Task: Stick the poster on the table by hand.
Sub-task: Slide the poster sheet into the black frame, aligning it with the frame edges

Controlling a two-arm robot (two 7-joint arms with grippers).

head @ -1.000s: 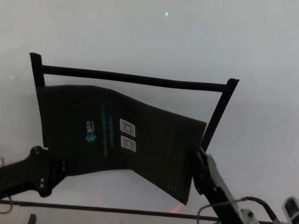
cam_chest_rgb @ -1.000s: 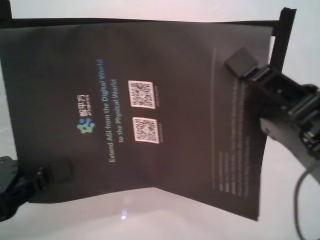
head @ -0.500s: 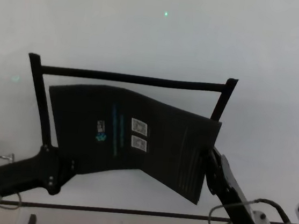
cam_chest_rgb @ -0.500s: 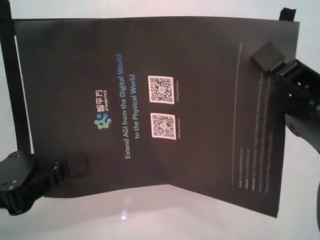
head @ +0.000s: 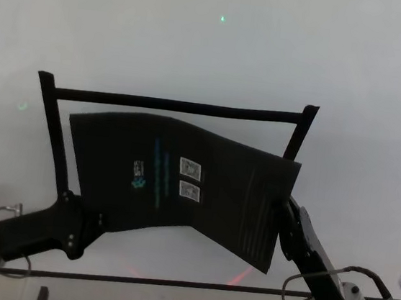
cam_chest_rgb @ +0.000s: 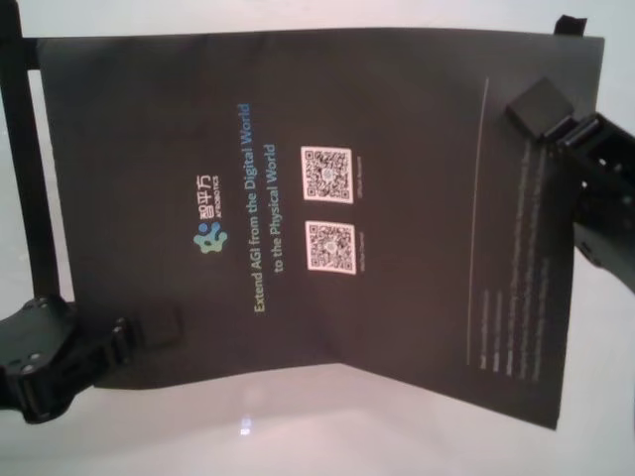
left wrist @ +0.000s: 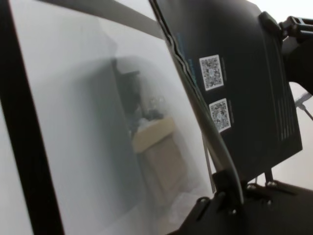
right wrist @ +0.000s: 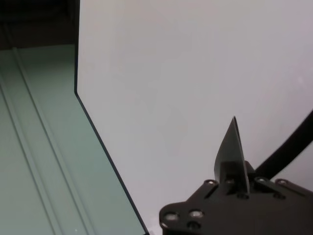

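The poster (cam_chest_rgb: 298, 208) looks like thin, light paper — it bows along a crease from the middle toward the lower right of the chest view, so it will likely flop if held at one point only, and it probably tears or creases easily under a hard pinch; the edges near the corners are the sensible places to hold, one on each side, keeping it taut. That is how it is held: the left gripper (cam_chest_rgb: 149, 327) is closed on the lower-left edge, one finger pad lying flat on the printed face, and the right gripper (cam_chest_rgb: 544, 107) is pinched onto the upper-right edge, its pad also on the face. In the head view the poster hangs in the centre of the frame, shifted right over the right strip of the tape outline (head: 176, 105) on the table (head: 213, 43) — whether any part already touches the surface I cannot tell. The right side sags lower than the left.
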